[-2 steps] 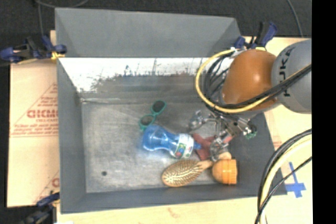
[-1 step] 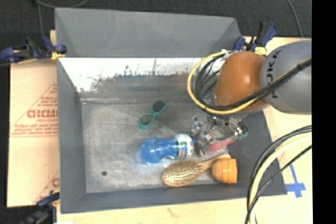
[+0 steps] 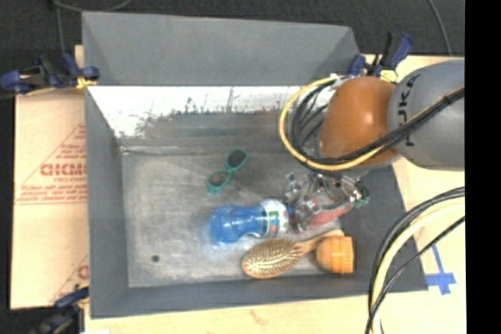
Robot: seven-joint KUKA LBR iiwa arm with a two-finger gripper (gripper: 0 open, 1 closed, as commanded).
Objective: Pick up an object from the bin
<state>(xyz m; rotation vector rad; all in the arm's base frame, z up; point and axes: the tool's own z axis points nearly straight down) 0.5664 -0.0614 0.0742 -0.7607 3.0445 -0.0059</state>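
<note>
Apparently at the grasping step, the gripper [image 3: 319,198] is hanging just beside the cap of the translucent blue plastic bottle [image 3: 235,224] lying front-centre in the grey metal bin [image 3: 156,195]; I cannot tell its clench, and it is likely needing closure, then lifting.

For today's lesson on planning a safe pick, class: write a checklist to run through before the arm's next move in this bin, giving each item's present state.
1. Claw down inside the bin, on its right side: ok.
2. Nearest thing known: blue bottle lying on its side, cap end by the claw: ok.
3. Room around the bottle: hairbrush with orange handle lies close along it: not ok.
4. Reddish thing under the claw identified: cannot tell.
5. Green sunglasses lying apart from the claw: ok.
</note>
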